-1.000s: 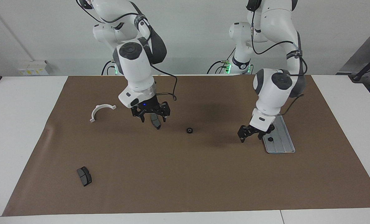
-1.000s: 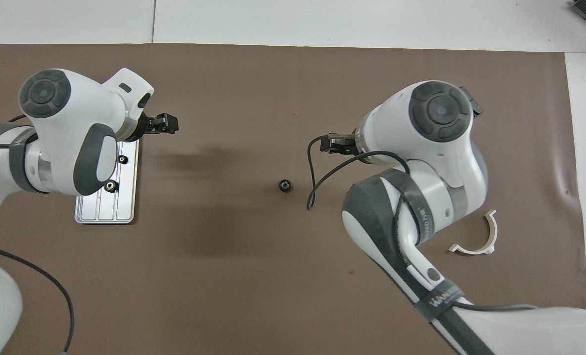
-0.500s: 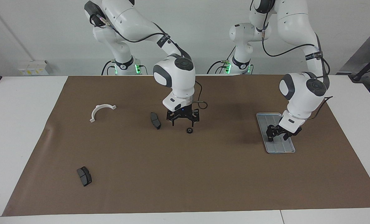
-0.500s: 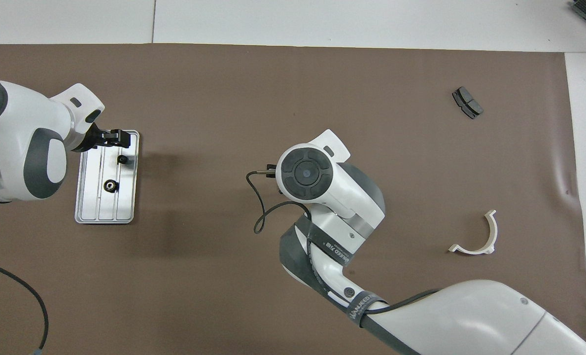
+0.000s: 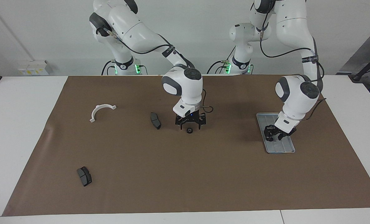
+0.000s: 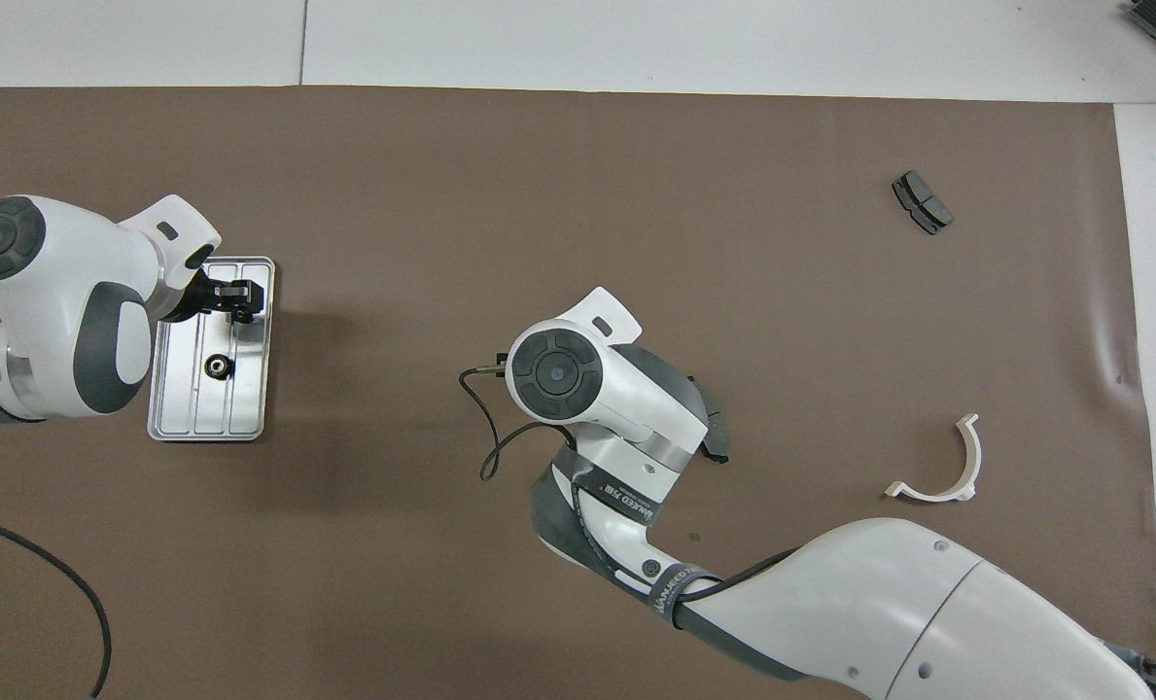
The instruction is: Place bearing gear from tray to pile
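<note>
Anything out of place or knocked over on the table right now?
Nothing looks spilled or damaged. The only oddity: the parts lie scattered rather than piled, with one brake pad lying alone, much farther from the robots than the other pad, gear and white bracket.

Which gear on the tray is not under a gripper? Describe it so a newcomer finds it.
Find the silver tray at the left arm's end of the brown mat. The gear lies bare at its middle, nearer the robots than the left gripper; small, black, round, with a pale centre.
</note>
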